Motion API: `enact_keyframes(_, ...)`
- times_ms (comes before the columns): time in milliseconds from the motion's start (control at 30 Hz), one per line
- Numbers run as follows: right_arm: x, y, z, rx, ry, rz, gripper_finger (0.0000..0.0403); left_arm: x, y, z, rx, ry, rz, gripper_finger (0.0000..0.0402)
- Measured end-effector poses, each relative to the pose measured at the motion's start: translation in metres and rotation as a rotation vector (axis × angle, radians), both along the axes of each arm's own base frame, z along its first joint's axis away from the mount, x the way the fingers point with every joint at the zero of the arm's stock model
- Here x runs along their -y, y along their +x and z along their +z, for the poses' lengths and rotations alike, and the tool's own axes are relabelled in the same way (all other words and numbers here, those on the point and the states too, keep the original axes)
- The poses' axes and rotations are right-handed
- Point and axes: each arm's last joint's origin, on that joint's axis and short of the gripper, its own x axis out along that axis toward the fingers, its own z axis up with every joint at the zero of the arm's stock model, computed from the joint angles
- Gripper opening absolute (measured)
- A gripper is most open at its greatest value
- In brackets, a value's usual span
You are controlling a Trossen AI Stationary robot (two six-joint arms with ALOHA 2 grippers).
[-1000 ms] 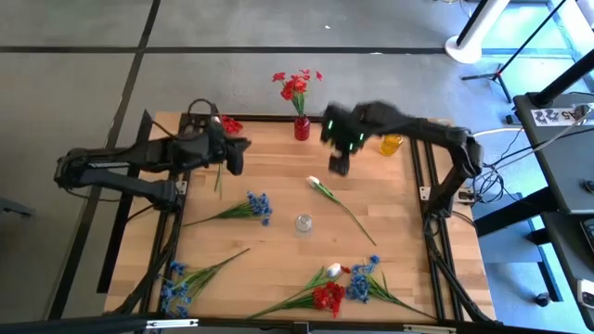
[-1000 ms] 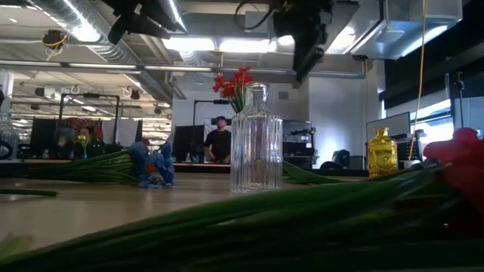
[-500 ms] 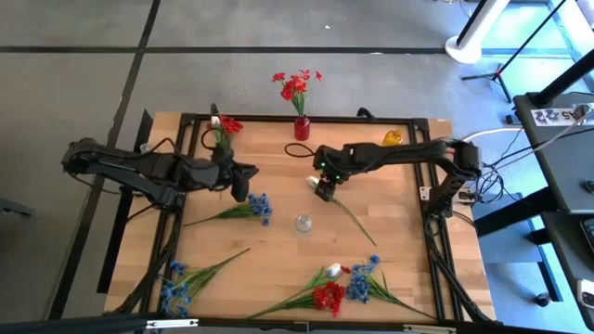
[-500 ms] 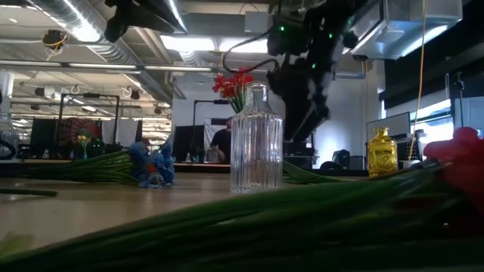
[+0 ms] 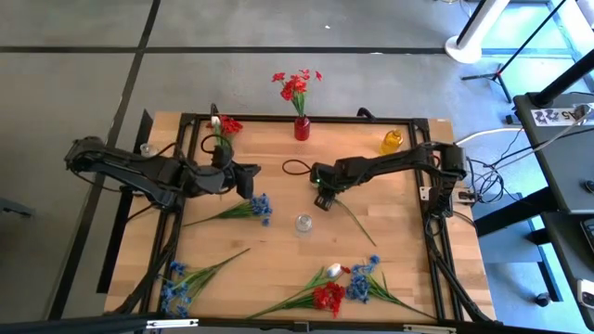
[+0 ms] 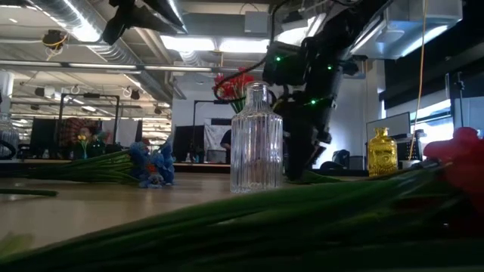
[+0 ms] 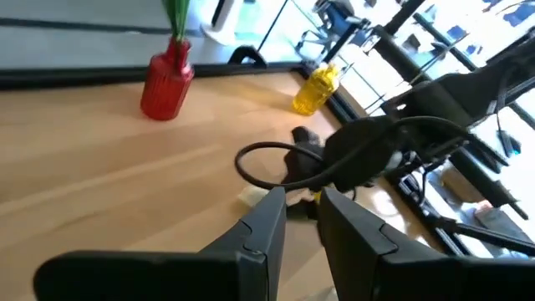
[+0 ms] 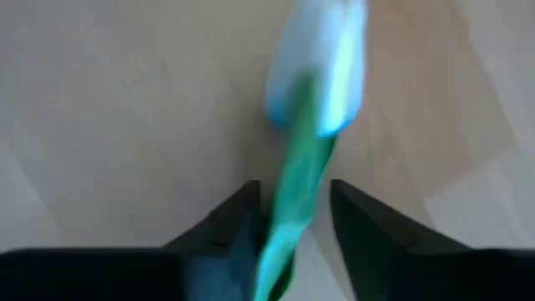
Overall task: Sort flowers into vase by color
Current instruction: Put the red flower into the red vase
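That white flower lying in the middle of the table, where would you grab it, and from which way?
By the green stem just below the bud, coming straight down from above. The white flower lies flat on the table, and its thin stem fits between the right gripper fingers straddling it; the soft bud would crush.

Both arms are matte black, built of slim tubular links with bulkier joint housings. The right arm's wrist (image 5: 327, 175) shows small green indicator lights and a looping black cable. Each end effector's fingers (image 7: 259, 227) are dark, flat, angular plates.
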Motion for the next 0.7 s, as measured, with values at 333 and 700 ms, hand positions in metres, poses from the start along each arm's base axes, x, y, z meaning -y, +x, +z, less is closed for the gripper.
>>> enact_keyframes(333, -0.023, -0.045, 0.027, -0.317, 0.020, -0.012, 0.0024, 0.023, 0.011, -0.015, -0.017, -0.025, -0.012, 0.0074)
enact_keyframes(700, -0.052, -0.094, 0.021, -0.482, 0.099, -0.264, 0.0008, 0.087, 0.016, -0.023, -0.013, 0.030, -0.355, 0.0074)
